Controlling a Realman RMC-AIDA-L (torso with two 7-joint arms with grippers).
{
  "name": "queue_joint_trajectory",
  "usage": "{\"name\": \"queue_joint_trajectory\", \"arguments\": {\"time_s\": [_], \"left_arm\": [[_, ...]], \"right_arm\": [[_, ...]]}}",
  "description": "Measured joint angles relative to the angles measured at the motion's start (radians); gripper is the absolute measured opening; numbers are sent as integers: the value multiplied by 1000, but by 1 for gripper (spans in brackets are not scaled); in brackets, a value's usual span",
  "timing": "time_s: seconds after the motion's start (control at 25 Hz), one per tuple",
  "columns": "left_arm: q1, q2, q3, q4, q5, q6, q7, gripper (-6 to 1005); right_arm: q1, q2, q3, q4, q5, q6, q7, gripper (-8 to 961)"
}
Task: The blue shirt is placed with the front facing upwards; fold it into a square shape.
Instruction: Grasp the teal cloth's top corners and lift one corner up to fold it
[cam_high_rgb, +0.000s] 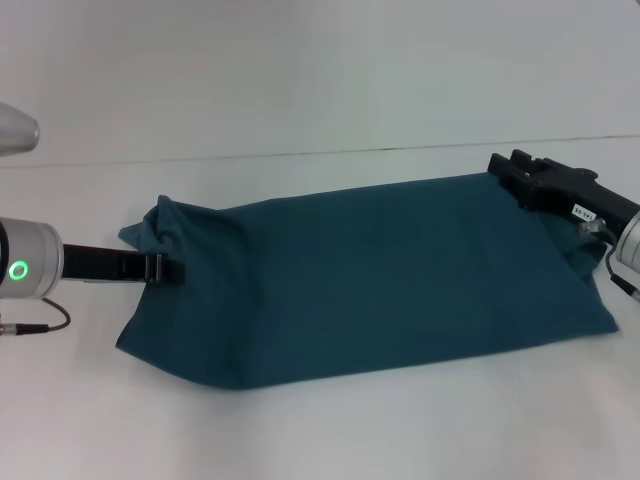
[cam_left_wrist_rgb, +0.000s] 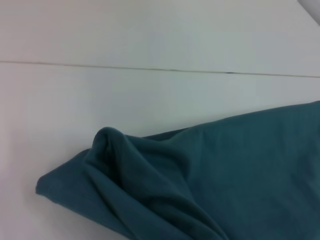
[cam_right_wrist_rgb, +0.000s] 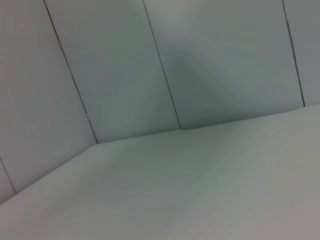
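Observation:
The blue shirt (cam_high_rgb: 360, 285) lies across the white table as a long teal band, plain side up; its print and neck are hidden. My left gripper (cam_high_rgb: 168, 269) comes in from the left and is shut on the shirt's left edge, where the cloth bunches into a raised fold (cam_high_rgb: 163, 212). That fold also shows in the left wrist view (cam_left_wrist_rgb: 150, 175). My right gripper (cam_high_rgb: 512, 172) is at the far right corner of the shirt and open, not holding it. The right wrist view shows only table and wall.
The white table (cam_high_rgb: 330, 430) extends all round the shirt. Its back edge (cam_high_rgb: 300, 154) meets a pale wall. A thin cable (cam_high_rgb: 40, 325) hangs by my left arm.

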Motion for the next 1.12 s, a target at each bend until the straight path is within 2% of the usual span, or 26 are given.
{"name": "queue_joint_trajectory", "arguments": {"time_s": [0.08,0.32,0.72,1.12], "left_arm": [[-1,0,0,1,0,0,0,34],[4,0,0,15,0,4,-2,33],[6,0,0,18,0,11,-4,34],[9,0,-6,50,-9,43,-6,34]], "right_arm": [[0,0,0,1,1,-1,-2,366],[0,0,3,2,2,-4,-2,161],[2,0,4,3,3,-2,-2,-1],[0,0,4,23,4,1,-29,4]]}}
